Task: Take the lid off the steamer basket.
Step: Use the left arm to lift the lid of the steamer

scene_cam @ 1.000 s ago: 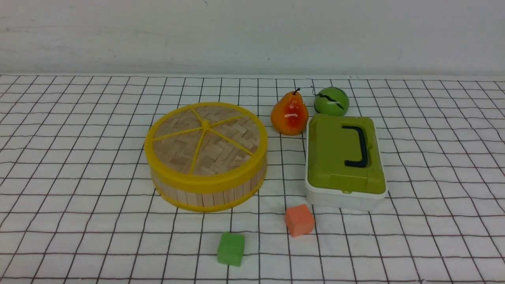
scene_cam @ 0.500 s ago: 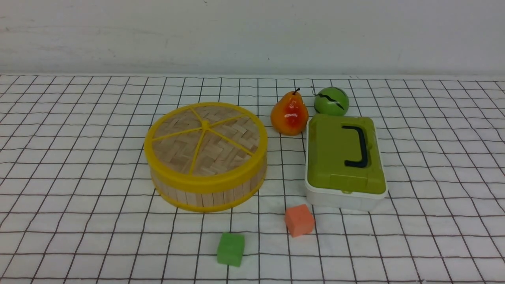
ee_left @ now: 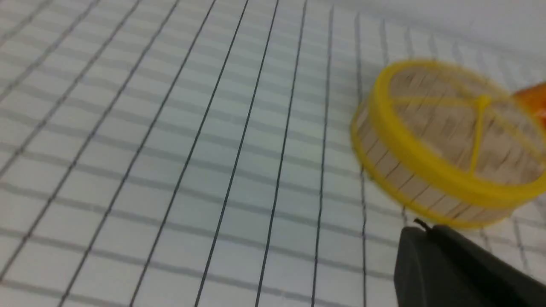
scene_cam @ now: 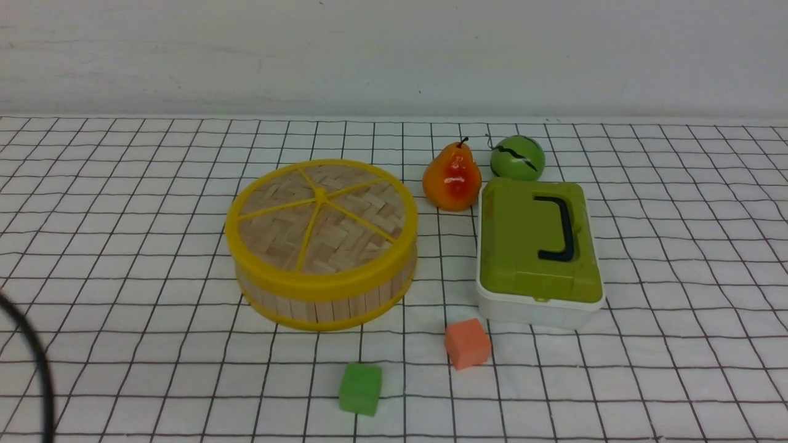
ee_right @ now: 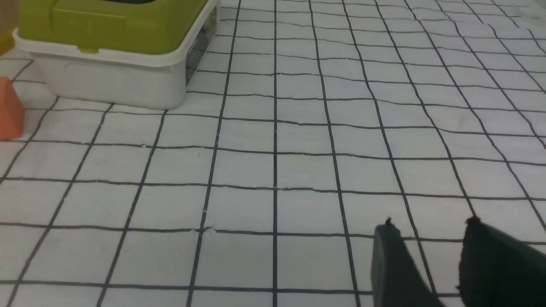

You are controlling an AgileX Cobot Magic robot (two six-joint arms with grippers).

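Note:
The lid [scene_cam: 320, 215] is a woven bamboo disc with a yellow rim, spokes and a centre knob. It sits closed on the steamer basket [scene_cam: 326, 304] at the middle of the checked cloth. Both show blurred in the left wrist view, the lid [ee_left: 452, 119] on the basket [ee_left: 401, 170]. My left gripper [ee_left: 420, 228] is shut and empty, raised high, well away from the basket. My right gripper [ee_right: 431, 226] is open and empty over bare cloth, away from the basket. Neither gripper shows in the front view.
A white box with a green lid [scene_cam: 538, 246] stands right of the basket and shows in the right wrist view [ee_right: 111, 42]. A pear [scene_cam: 451, 178] and a green ball [scene_cam: 517, 158] lie behind it. An orange cube [scene_cam: 467, 343] and a green cube [scene_cam: 360, 387] lie in front. A black cable [scene_cam: 37, 369] curves in at the left edge.
A black cable has come into the front view at the lower left edge. The basket, lid and other objects have not moved.

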